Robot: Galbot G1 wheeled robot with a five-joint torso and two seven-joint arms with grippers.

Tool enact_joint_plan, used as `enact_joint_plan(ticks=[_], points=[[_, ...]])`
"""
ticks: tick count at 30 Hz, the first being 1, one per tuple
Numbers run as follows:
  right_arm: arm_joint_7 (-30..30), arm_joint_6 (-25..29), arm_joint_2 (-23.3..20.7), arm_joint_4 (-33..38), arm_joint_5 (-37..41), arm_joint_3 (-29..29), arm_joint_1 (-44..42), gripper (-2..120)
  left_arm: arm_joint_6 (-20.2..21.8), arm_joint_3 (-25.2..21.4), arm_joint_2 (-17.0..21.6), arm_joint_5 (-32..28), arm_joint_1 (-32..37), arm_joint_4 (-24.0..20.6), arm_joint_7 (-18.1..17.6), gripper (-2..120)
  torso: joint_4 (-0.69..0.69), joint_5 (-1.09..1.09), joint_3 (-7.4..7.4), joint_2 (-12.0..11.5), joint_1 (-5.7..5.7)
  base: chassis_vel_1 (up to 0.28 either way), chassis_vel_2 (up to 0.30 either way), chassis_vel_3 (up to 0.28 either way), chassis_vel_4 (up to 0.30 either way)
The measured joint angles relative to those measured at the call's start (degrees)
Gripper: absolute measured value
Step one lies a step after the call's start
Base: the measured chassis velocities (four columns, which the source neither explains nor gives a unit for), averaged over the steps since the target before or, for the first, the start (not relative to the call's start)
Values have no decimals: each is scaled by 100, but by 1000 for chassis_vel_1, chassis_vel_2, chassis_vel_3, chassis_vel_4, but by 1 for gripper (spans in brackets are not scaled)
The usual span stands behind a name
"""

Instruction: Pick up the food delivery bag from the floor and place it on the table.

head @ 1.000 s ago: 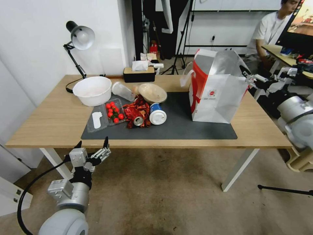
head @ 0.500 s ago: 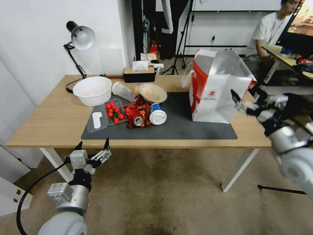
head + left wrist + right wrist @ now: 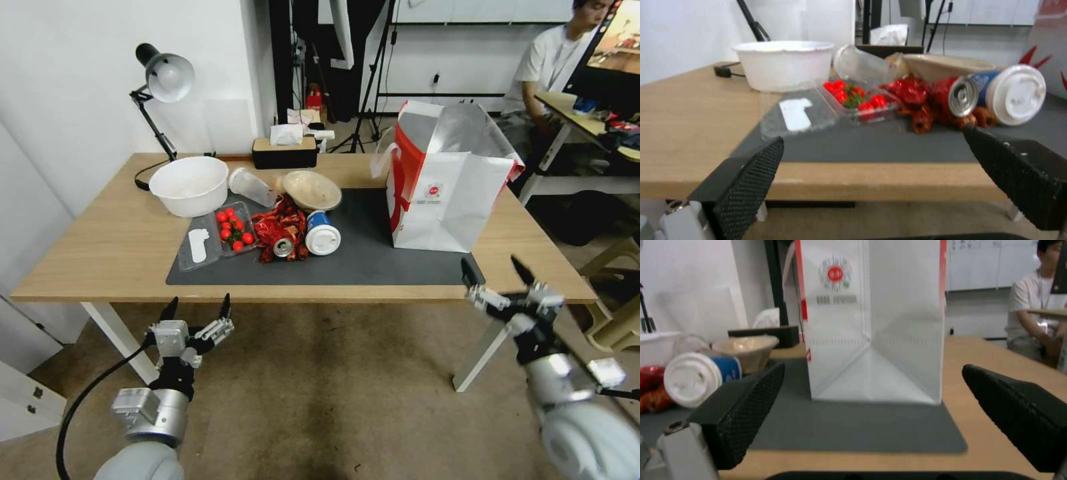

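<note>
The food delivery bag (image 3: 443, 180), red and white with a silver lining and a round red logo, stands upright on the dark mat at the right of the table (image 3: 87, 247). The right wrist view faces the food delivery bag (image 3: 871, 323) on the table (image 3: 996, 373). My right gripper (image 3: 497, 277) hangs open and empty at the table's front right edge, apart from the bag. My left gripper (image 3: 195, 310) is open and empty below the front left edge, over the floor (image 3: 333, 393). Its wrist view looks across the table (image 3: 693, 110).
On the mat (image 3: 360, 257) lie a beige bowl (image 3: 190, 183), a tomato tray (image 3: 233, 228), a crumpled red wrapper (image 3: 280, 227), a can and a lidded cup (image 3: 323, 233). A lamp (image 3: 163, 77) and tissue box (image 3: 285, 152) stand behind. White table legs (image 3: 490, 347) flank the floor.
My right arm has drawn back from the bag and dropped from beside it to the table's front right edge. My left gripper has sunk a little lower. The bag stays put.
</note>
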Motion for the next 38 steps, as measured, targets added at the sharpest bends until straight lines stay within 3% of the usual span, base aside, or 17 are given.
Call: enact_joint_plan(ticks=[12, 38], points=[[-284, 133, 304, -367, -135, -163, -93, 100, -313, 50, -41, 109, -86, 471, 57, 100, 2, 0, 0, 0, 0, 0, 0, 0, 0], [-387, 2, 358, -428, -28, -228, 13, 100, -368, 32, -53, 109, -137, 588, 11, 100, 2, 0, 0, 0, 1, 0, 0, 0, 0]])
